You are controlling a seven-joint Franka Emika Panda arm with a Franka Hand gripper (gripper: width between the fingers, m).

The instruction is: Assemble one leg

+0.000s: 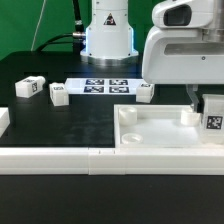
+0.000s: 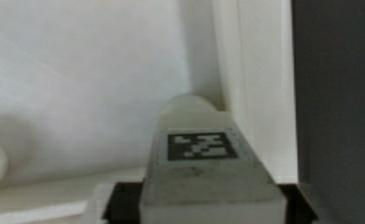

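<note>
My gripper (image 1: 207, 106) is shut on a leg (image 1: 213, 116), a small white block with a black-and-white tag. It holds the leg over the right end of the large white tray-like piece (image 1: 160, 133) in the exterior view. In the wrist view the leg (image 2: 200, 150) sits between my black fingers (image 2: 129, 200), tag facing the camera, and my gripper (image 2: 205, 203) grips its near end. The leg's far end points down at the tray's corner, beside the raised wall (image 2: 229, 60). I cannot tell whether the leg touches the tray. Three more legs (image 1: 28, 88) (image 1: 58, 95) (image 1: 145, 90) lie loose on the black table.
The marker board (image 1: 105, 86) lies at the back middle, in front of the robot base (image 1: 107, 35). A long white bar (image 1: 60, 160) runs along the front. A white block (image 1: 3, 120) sits at the exterior view's left edge. Round sockets (image 1: 127, 115) mark the tray's corners.
</note>
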